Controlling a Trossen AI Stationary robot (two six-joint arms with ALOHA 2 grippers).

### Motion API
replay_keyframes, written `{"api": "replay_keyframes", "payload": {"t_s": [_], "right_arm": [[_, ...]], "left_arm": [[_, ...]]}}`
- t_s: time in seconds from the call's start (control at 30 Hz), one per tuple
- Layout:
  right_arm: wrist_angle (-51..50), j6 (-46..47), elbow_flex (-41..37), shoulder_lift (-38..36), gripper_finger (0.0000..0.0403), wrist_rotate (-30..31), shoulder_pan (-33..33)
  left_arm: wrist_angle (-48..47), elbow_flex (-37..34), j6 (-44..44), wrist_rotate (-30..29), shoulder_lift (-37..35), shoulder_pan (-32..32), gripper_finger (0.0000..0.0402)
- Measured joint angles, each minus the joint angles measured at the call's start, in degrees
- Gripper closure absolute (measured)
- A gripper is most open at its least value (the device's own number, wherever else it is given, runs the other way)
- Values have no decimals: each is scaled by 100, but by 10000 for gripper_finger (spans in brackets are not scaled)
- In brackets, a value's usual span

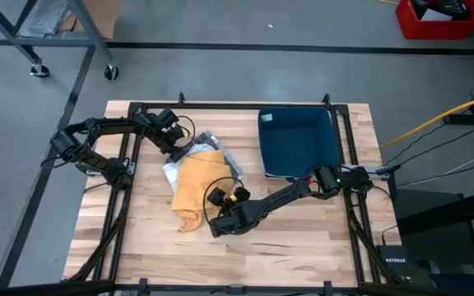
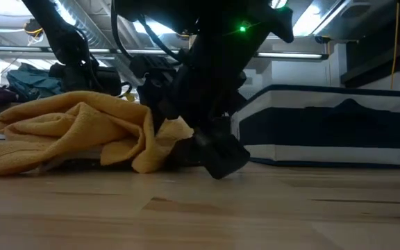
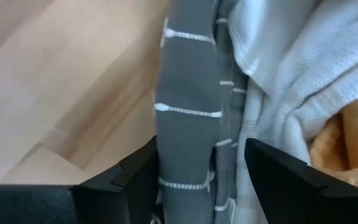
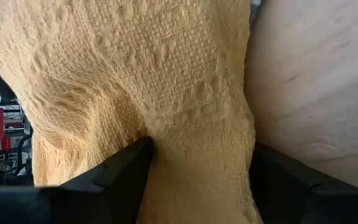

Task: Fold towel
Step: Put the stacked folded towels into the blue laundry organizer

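High view: yellow towel (image 1: 197, 185) lies crumpled mid-table, partly over a grey striped cloth (image 1: 189, 152), left of the blue bin (image 1: 299, 144). Right gripper (image 1: 220, 220) is part open around the yellow towel's near edge; left gripper (image 1: 177, 140) is part open around the grey striped cloth, fingers (image 3: 278, 180) either side of it

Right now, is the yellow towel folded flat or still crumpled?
Crumpled: the yellow towel lies bunched in loose humps on the table, with the right gripper part open around its edge.
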Motion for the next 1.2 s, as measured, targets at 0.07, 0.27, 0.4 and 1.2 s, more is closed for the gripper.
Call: {"api": "replay_keyframes", "payload": {"t_s": [0.07, 0.27, 0.4, 1.2], "right_arm": [[44, -52, 4, 32, 150, 26, -17], [34, -187, 4, 48, 150, 320, -116], [109, -615, -2, 54, 150, 356, -253], [1399, -2597, -29, 97, 294, 297, -767]], "left_arm": [[-86, 0, -2, -1, 0, -44, 183], [-268, -8, -1, 299, 2, -169, 183], [-271, -10, 0, 360, 4, -251, 183], [-233, -17, -195, 426, -11, -428, 314]]}}
